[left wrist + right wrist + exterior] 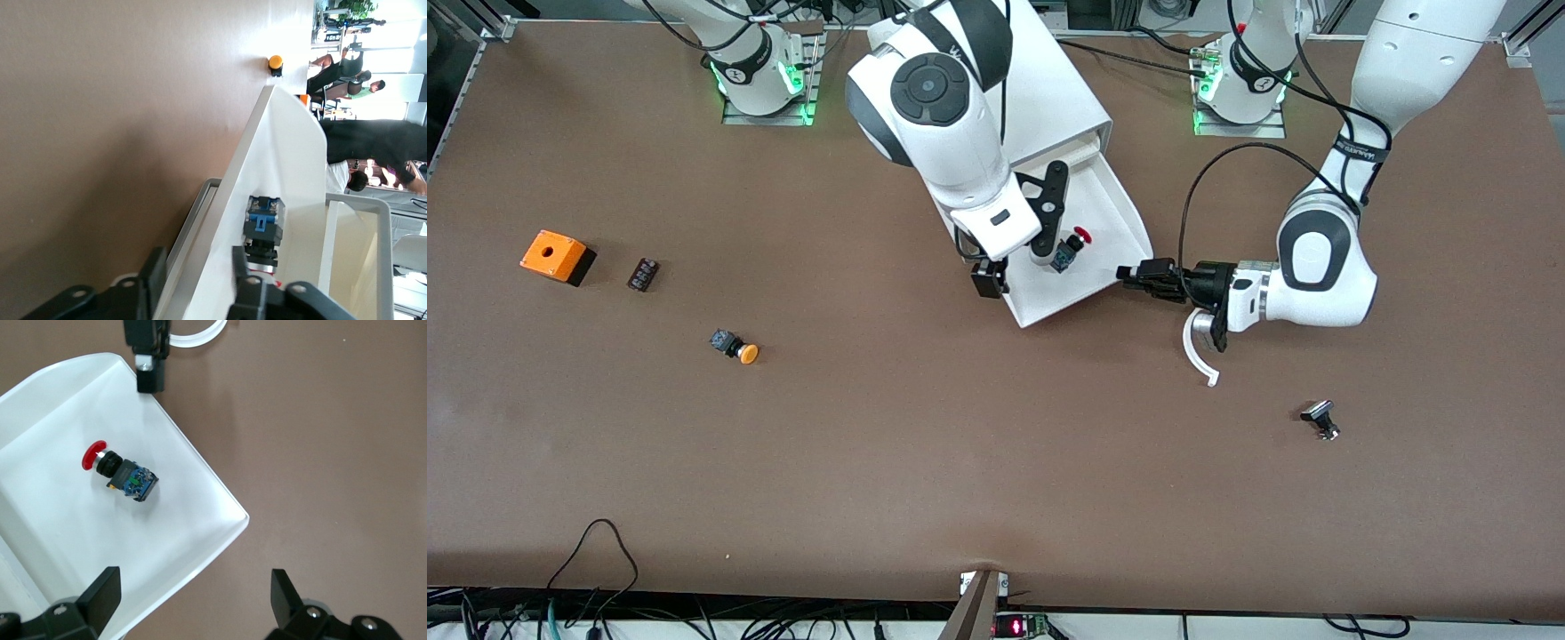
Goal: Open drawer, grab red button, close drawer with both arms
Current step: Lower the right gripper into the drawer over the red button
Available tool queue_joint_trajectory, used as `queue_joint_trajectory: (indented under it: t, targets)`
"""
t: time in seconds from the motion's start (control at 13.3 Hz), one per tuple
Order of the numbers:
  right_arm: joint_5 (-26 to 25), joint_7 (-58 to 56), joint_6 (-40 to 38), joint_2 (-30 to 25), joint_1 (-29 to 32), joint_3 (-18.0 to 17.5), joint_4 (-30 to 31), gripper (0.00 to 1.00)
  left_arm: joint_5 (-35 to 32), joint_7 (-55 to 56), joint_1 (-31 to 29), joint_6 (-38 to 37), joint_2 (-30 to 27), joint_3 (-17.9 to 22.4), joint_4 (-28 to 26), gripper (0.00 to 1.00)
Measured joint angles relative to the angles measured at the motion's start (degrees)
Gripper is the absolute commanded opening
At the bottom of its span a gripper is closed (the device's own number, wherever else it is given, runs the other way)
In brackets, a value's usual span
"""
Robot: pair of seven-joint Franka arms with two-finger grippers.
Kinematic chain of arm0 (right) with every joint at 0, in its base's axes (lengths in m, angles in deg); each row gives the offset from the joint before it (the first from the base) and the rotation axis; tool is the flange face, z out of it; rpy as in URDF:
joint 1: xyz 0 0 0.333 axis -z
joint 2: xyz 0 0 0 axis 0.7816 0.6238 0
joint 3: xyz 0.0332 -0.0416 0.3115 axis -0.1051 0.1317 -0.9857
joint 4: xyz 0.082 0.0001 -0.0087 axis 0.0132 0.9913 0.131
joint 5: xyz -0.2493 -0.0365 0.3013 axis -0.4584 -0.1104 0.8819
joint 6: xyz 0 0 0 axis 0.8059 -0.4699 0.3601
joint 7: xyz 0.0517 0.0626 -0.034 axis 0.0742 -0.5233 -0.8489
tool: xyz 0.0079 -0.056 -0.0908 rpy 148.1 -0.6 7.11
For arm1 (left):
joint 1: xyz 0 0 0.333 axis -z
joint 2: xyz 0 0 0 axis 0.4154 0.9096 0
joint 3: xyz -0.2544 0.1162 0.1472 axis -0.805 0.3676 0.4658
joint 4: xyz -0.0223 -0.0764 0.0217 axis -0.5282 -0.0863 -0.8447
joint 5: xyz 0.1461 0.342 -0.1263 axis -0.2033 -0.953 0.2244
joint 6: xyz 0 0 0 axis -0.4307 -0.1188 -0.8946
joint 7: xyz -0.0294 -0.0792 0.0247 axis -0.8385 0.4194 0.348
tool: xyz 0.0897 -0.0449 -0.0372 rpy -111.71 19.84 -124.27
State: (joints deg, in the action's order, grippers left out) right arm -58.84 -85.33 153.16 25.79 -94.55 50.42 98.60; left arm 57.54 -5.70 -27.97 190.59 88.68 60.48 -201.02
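2 tools: left tool (1136, 275) lets go of drawer (1116, 200) wall (button (1071, 247) inside); right tool (193, 590) hovers wide above.

The broad brown desk (925, 462) has a matt, faintly mottled surface like pressed board. The pulled-out white tray drawer (60, 520) looks like smooth moulded plastic with a soft sheen, its walls slightly translucent at the rim. In it the small button (120, 472) has a glossy red mushroom cap, a bright metal-looking collar and a dull black plastic body with a blue part. The white robot arm shells (1316, 267) are smooth, semi-gloss plastic; the black two-finger left hand (1134, 276) is matt. The orange box (551, 254) looks like plain satin plastic
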Motion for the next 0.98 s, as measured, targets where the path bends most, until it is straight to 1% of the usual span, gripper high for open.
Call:
queue_joint_trajectory:
  t: [0.23,0.3,0.38,0.53,0.6,0.68,0.75,0.83,0.98]
  targets:
    - [0.00,-4.58,-0.26,0.72,0.21,0.01,-0.20,0.99,-0.07,0.00,-0.32,0.27,-1.83,0.09,1.11,1.00]
    - [0.00,-6.06,-0.30,1.08,0.17,-0.02,-0.21,0.99,-1.64,-0.05,-0.64,0.81,-2.79,0.38,2.09,1.00]
    - [0.00,-7.39,-0.27,1.52,-0.04,-0.08,-0.22,0.99,-6.37,-0.09,-1.12,1.19,-3.93,0.86,3.59,1.00]
    - [-0.18,-11.37,0.10,2.55,-0.74,-0.11,-0.31,0.99,-19.78,0.21,-2.21,1.60,-6.69,2.45,8.76,1.00]
    - [-0.93,-14.42,0.71,3.19,-1.24,-0.10,-0.43,0.99,-24.75,0.42,-2.70,1.59,-8.32,3.44,11.26,1.00]
    - [-2.62,-17.18,1.55,3.73,-1.78,-0.10,-0.71,0.99,-27.53,0.66,-2.98,1.60,-9.95,4.73,13.07,1.00]
    - [-4.46,-19.36,2.45,4.12,-2.34,-0.11,-1.03,0.99,-28.78,0.75,-3.08,1.61,-11.51,6.51,14.31,1.00]
    - [-5.72,-21.16,3.54,4.27,-2.86,-0.11,-1.23,0.99,-29.24,0.75,-3.18,1.59,-12.84,8.56,15.10,1.00]
    - [-6.47,-24.80,4.83,4.29,-3.42,-0.10,-1.64,0.99,-29.93,0.66,-3.50,1.47,-14.93,11.75,15.56,1.00]
